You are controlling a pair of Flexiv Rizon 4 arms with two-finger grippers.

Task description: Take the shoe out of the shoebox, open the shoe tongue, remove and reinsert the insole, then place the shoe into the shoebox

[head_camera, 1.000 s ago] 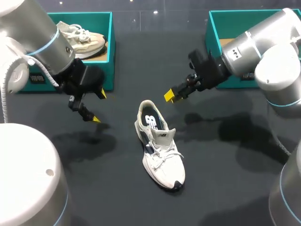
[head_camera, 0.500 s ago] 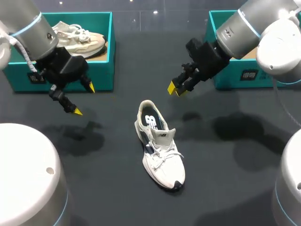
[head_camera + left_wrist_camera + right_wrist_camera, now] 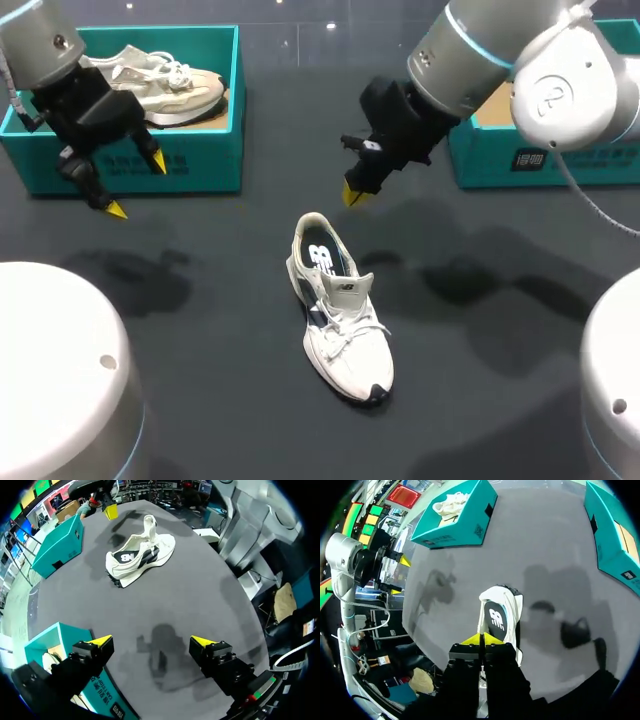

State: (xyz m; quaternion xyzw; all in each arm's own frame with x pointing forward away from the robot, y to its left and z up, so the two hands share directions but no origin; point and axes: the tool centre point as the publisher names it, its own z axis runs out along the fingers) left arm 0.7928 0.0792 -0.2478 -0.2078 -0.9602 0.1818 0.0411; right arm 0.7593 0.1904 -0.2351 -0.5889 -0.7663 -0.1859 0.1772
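White shoe (image 3: 340,310), navy trim, standing upright

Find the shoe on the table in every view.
Head view: shoe mid-table, near the right gripper.
Left wrist view: shoe far ahead of the left gripper.
Right wrist view: shoe just beyond the right gripper.
Shared landmark: box holding the other shoe.

Head view overhead from behind; wrist views (fisheye) look down — all share the shoe (image 3: 340,318).
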